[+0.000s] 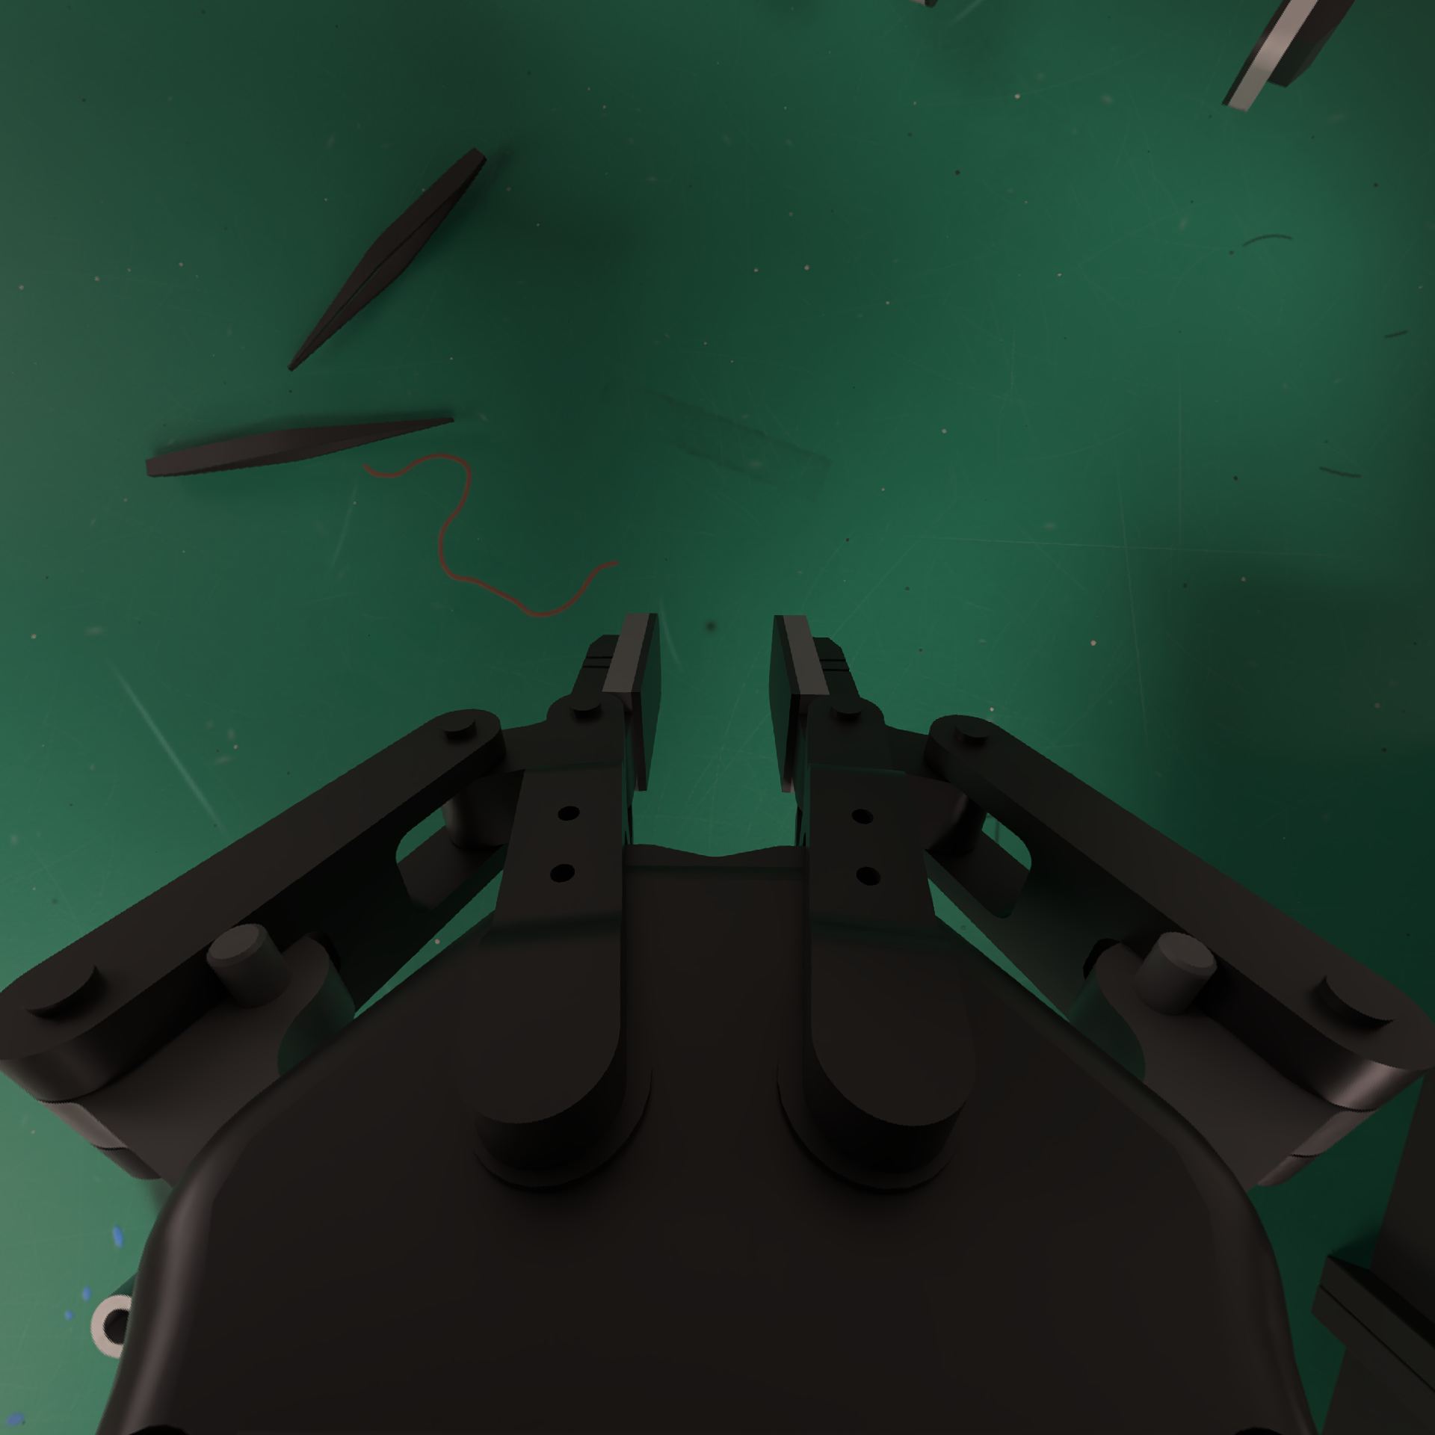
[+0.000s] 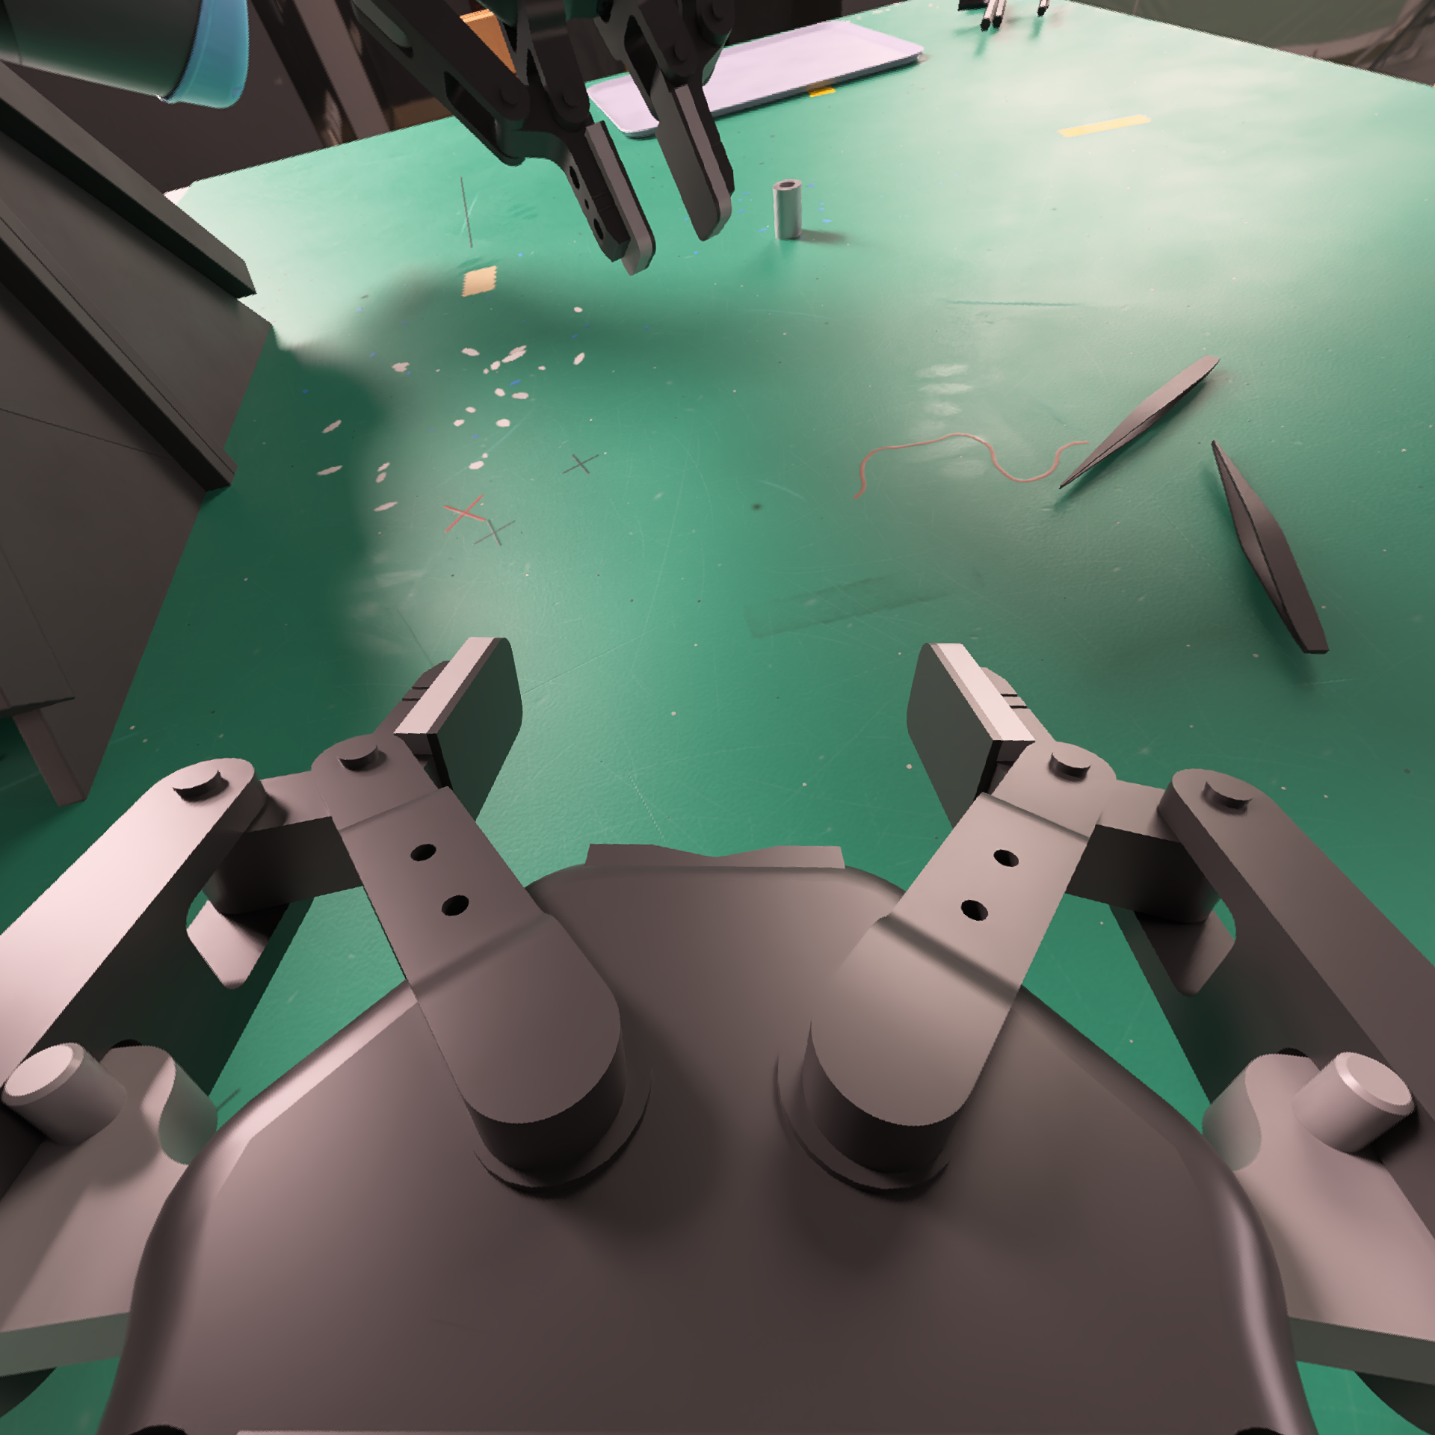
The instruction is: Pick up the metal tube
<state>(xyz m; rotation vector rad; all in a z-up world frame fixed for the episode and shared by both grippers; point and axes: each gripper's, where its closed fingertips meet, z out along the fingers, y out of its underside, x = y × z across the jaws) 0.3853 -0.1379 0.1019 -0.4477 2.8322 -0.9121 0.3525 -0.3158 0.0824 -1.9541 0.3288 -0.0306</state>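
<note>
The metal tube (image 2: 787, 210) is a short grey cylinder standing upright on the green mat (image 2: 776, 349), far from my right gripper. In the left wrist view only its ring-shaped end (image 1: 109, 1324) shows, at the bottom left beside the gripper body. My left gripper (image 1: 714, 644) hovers above the mat with its jaws a narrow gap apart and nothing between them. It also shows in the right wrist view (image 2: 672, 233), just left of the tube and above it. My right gripper (image 2: 714, 683) is wide open and empty over the mat.
Two black tweezers (image 2: 1141, 419) (image 2: 1266, 543) and a red thread (image 2: 963, 458) lie at the right; they show in the left wrist view too (image 1: 388, 256) (image 1: 295, 446) (image 1: 481, 536). A pale tray (image 2: 761, 70) lies at the back. A dark box (image 2: 101, 349) stands at the left.
</note>
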